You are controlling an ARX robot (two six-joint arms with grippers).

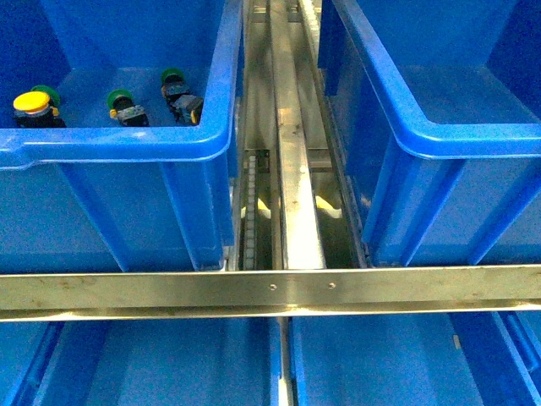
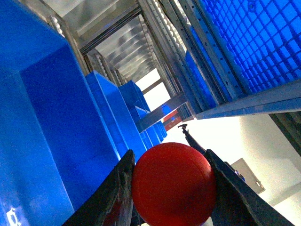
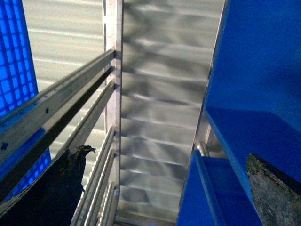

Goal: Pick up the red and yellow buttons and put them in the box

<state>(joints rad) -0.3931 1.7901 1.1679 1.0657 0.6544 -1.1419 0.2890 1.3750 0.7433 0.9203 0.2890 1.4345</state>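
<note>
In the left wrist view the round cap of the red button [image 2: 173, 184] fills the gap between my left gripper's [image 2: 171, 188] two dark fingers [image 2: 117, 188], which are shut on it; blue bins and metal rack rails lie beyond. The yellow button [image 1: 32, 104] lies in the upper left blue bin [image 1: 127, 144] in the front view, at its left end. My right gripper [image 3: 164, 188] is open with nothing between its dark fingers [image 3: 56, 188], pointing along the rack. Neither arm shows in the front view.
Green-capped switches [image 1: 125, 106] [image 1: 179, 95] lie beside the yellow button in the same bin. An empty blue bin [image 1: 439, 93] stands upper right. Metal rails [image 1: 292, 152] run between the bins, a crossbar [image 1: 270, 292] spans the front, and further blue bins [image 1: 169, 364] sit below it.
</note>
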